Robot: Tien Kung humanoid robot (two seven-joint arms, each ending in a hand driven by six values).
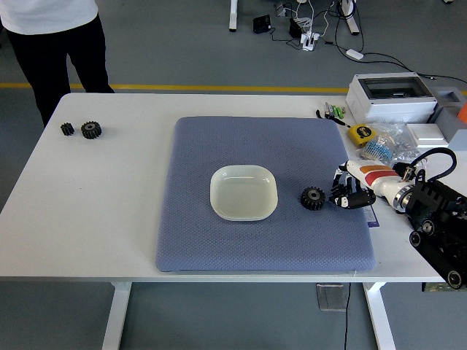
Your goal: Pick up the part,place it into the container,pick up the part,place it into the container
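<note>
Right hand (349, 195), black fingers closed around another small gear, sits just right of the small black toothed metal gear (313, 197) on the blue-grey padded mat (219, 240). Advice: keep hold of the gripped gear, lift clear, then carry further left to the shallow white square dish (244, 192).

Single head view: high, robot's side, facing forward-down over whole white table (109, 219).

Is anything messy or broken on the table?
Nothing looks broken or spilled. The white dish sits flat and empty on the blue mat, with one black gear beside it. Two more gears sit far off near the table's left corner, away from the mat.
</note>
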